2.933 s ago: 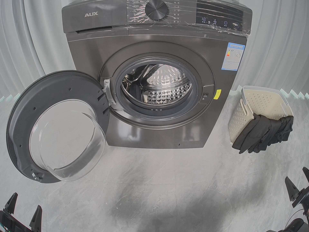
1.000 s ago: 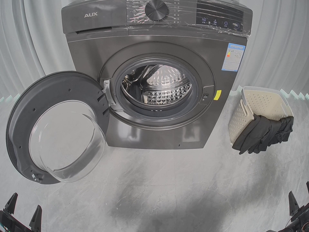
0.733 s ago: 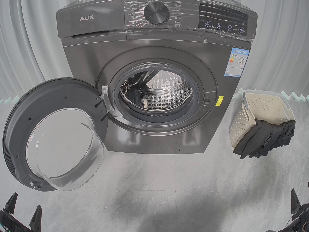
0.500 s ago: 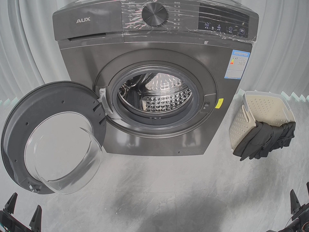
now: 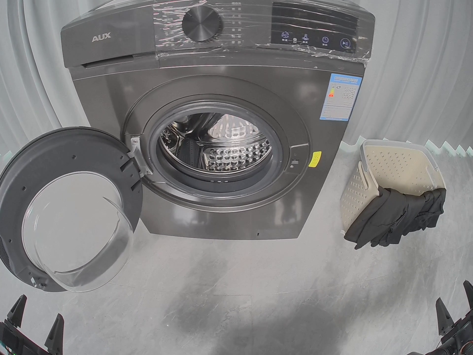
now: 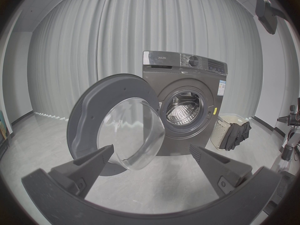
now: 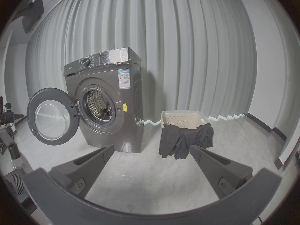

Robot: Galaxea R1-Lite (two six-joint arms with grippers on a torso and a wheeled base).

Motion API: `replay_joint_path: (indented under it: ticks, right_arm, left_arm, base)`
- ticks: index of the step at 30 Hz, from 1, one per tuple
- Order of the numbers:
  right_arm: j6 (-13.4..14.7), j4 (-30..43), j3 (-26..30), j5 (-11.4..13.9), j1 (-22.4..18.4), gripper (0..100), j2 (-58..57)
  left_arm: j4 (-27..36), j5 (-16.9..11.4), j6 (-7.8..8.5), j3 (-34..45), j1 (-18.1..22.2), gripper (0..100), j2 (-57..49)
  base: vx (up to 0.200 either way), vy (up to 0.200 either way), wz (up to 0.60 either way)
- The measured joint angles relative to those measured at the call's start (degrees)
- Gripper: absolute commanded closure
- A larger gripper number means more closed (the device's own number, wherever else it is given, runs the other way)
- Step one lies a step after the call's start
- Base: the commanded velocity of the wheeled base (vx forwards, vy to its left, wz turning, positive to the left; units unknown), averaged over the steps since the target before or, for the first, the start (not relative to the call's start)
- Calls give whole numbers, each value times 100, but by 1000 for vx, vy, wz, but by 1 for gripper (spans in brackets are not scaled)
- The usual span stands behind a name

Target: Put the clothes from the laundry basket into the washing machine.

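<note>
A grey front-loading washing machine (image 5: 217,70) stands ahead with its round door (image 5: 64,208) swung fully open to the left and its steel drum (image 5: 217,146) bare. To its right sits a cream laundry basket (image 5: 399,161) with black clothes (image 5: 394,215) draped over its front rim. My left gripper (image 5: 35,319) is at the lower left corner, open and holding nothing. Low at the right edge my right gripper (image 5: 456,304) is open too, well short of the basket. The washing machine (image 7: 106,100), basket (image 7: 182,118) and clothes (image 7: 184,139) also appear in the right wrist view, the open door (image 6: 115,122) in the left wrist view.
Pale marble-patterned floor (image 5: 256,282) lies open between me and the machine. A pleated grey curtain (image 5: 423,55) closes off the back. The open door juts out over the floor on the left.
The head view has shifted: the machine and basket sit larger and further left than before, so the camera moved nearer and rightward. Both grippers keep their places at the lower corners.
</note>
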Motion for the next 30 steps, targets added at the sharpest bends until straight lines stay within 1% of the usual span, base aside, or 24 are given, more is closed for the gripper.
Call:
replay_joint_path:
  ticks: [4,9,30]
  right_arm:
    - [35,-48,6,-41,10,0,0]
    - [-2,-48,6,-22,13,0,2]
    - [-6,-52,6,-17,13,0,7]
  left_arm:
    - [0,0,0,0,0,0,0]
    - [2,0,4,0,0,0,0]
    - [5,2,0,0,-5,0,0]
  base:
    - [0,-200,0]
    - [0,-200,0]
    - [0,-200,0]
